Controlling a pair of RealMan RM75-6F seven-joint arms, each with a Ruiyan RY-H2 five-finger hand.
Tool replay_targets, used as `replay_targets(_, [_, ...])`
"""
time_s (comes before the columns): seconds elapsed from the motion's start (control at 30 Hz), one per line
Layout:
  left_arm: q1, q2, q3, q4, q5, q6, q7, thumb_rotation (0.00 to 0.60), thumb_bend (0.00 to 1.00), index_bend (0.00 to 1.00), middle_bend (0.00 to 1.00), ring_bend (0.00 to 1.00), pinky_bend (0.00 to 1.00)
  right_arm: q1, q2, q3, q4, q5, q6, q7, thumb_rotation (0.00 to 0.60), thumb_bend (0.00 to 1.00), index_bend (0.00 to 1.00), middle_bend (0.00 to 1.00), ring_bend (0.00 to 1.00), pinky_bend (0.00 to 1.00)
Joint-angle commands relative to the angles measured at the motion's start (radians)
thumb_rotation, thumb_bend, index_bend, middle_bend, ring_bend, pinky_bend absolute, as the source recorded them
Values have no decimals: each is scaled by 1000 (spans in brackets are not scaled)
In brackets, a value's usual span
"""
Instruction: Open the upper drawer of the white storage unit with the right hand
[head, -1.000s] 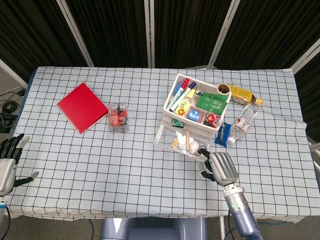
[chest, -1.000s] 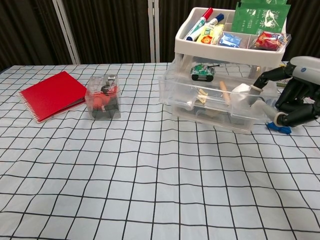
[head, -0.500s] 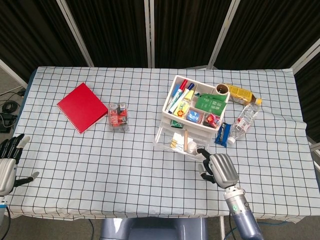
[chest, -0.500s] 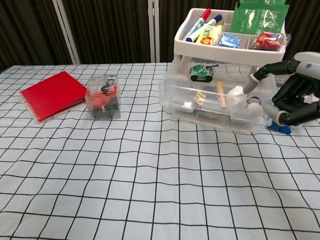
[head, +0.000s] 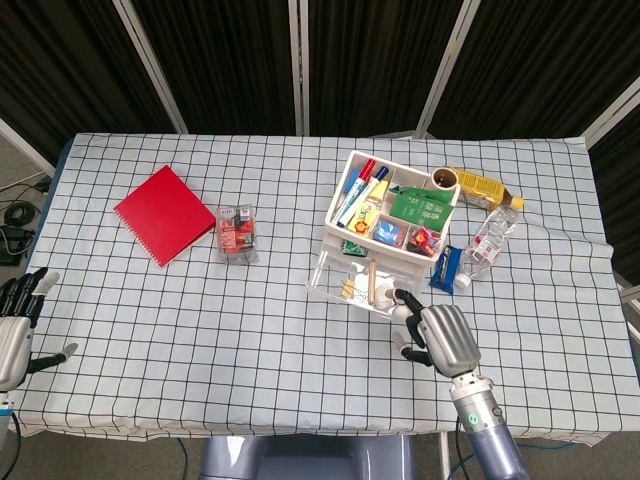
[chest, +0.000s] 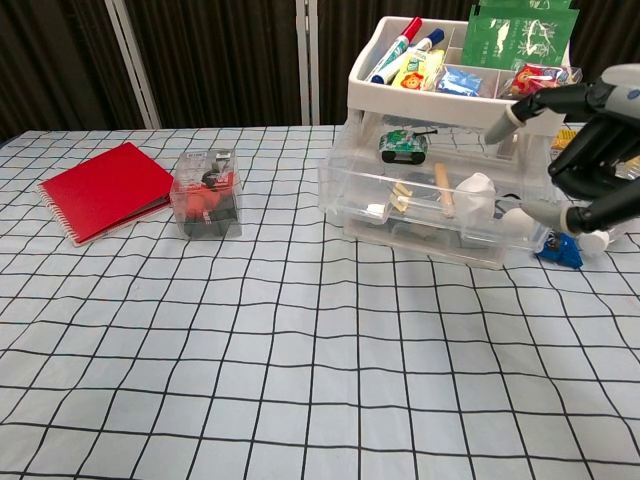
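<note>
The white storage unit (head: 385, 225) (chest: 450, 150) stands right of centre, with a top tray of markers and packets. Under the tray, a small green toy car (chest: 404, 145) shows through the clear upper level. Below that, a clear drawer (head: 355, 285) (chest: 435, 215) is pulled out toward the front, holding a wooden stick and small white pieces. My right hand (head: 440, 335) (chest: 592, 150) hovers at the unit's front right corner with nothing in it. One finger (chest: 510, 112) reaches up to the tray's rim. My left hand (head: 15, 325) is open at the table's left edge.
A red notebook (head: 165, 213) (chest: 105, 190) and a clear box of red items (head: 237, 233) (chest: 207, 195) lie to the left. A plastic bottle (head: 490, 238), a yellow box (head: 482, 186) and a blue packet (head: 447, 268) (chest: 560, 250) crowd the unit's right side.
My right hand's fingers have risen slightly but are still at the pulled-out drawer's front. The drawer stays out. The left hand has not moved.
</note>
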Motion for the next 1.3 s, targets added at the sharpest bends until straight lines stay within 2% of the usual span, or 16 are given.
replay_targets(0.03, [0, 0, 0, -1, 0, 0, 1, 600, 71, 0, 0, 0, 0, 9, 2, 18, -11, -10, 11, -40, 600, 170, 296, 926, 907, 705])
replay_targets(0.17, [2, 0, -1, -2, 3, 7, 1, 600, 72, 0, 0, 0, 0, 50, 20, 66, -18, 30, -13, -135, 600, 154, 324, 985, 958, 710])
replay_targets(0.3, [8, 4, 0, -6, 12, 22, -2, 600, 72, 0, 0, 0, 0, 91, 45, 114, -21, 95, -41, -203, 600, 144, 355, 1000, 981, 715])
replay_targets(0.57, [23, 13, 2, -16, 33, 58, -8, 600, 72, 0, 0, 0, 0, 180, 136, 174, -48, 228, -122, -326, 600, 26, 425, 1000, 1000, 719])
replay_targets(0.83, [23, 14, 4, -19, 39, 57, -3, 600, 72, 0, 0, 0, 0, 251, 192, 155, -78, 316, -170, -444, 600, 9, 549, 1000, 1000, 731])
replay_targets(0.97, [23, 12, 3, -20, 37, 56, 1, 600, 72, 0, 0, 0, 0, 302, 198, 130, -61, 352, -197, -522, 600, 8, 557, 1000, 1000, 732])
replay_targets(1.3, [23, 11, 0, -17, 32, 53, 1, 600, 72, 0, 0, 0, 0, 374, 174, 119, -44, 427, -175, -579, 600, 12, 531, 1000, 1000, 731])
